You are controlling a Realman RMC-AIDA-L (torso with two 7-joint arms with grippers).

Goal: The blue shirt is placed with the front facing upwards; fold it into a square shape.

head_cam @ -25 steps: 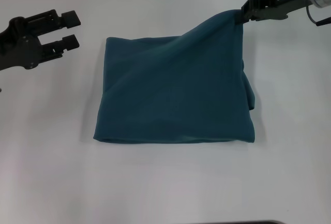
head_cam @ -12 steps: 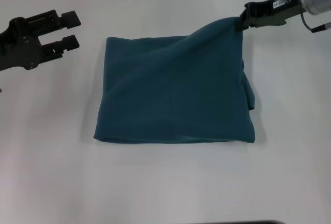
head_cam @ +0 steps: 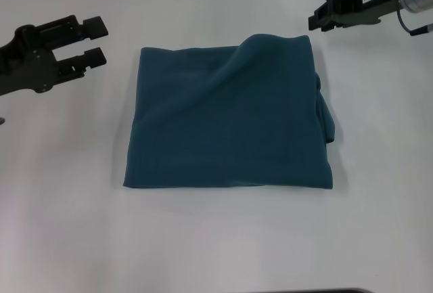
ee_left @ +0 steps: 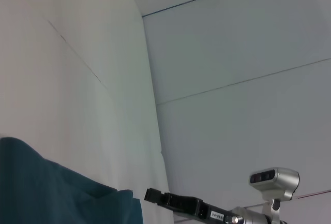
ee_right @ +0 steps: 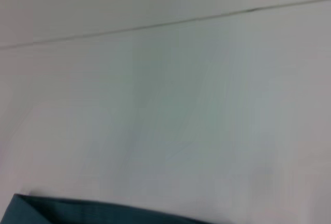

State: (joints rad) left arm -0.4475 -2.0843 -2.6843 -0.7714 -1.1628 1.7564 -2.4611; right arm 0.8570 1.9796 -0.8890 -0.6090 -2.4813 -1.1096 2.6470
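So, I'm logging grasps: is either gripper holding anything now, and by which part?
Nothing is held. The right gripper sits clear of the blue shirt, off its far right corner; the left gripper is open, apart.

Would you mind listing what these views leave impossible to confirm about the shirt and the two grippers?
- Blue shirt: its front print and collar are hidden inside the fold in the head view.
- Right gripper, just beyond the shirt's far right corner: its fingers overlap side-on, so the gap is unreadable.
- Right wrist view: only a cloth edge, cut off by the frame.
- Left gripper: open, apart from the shirt.
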